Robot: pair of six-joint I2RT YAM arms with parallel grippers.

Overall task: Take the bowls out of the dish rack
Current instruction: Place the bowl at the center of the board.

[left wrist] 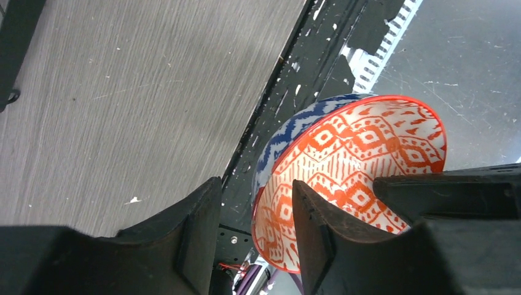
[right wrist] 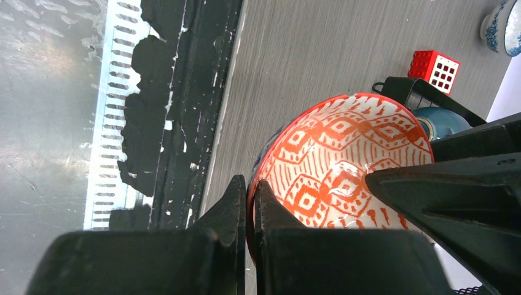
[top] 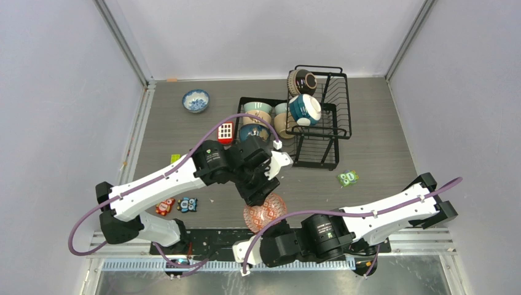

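A red patterned bowl (top: 265, 212) with a blue patterned outside hangs tilted over the table's near edge. My right gripper (right wrist: 250, 196) is shut on its rim (right wrist: 344, 160). My left gripper (left wrist: 255, 184) straddles the opposite rim (left wrist: 276, 209), one finger (left wrist: 313, 233) inside the bowl and the other (left wrist: 196, 233) outside. A gap still shows between that outer finger and the bowl. The black dish rack (top: 335, 132) at the back holds a brown bowl (top: 301, 82), a dark blue one (top: 304, 109), a pale green one (top: 257, 107) and a tan one (top: 282, 126). A blue-and-white bowl (top: 196, 101) stands on the table.
A red block with white squares (top: 225, 131) lies beside the rack's tray. A green block (top: 348, 178) lies right of centre. Small toy blocks (top: 178, 204) sit near the left arm's base. The black mounting rail (top: 215, 236) runs along the near edge.
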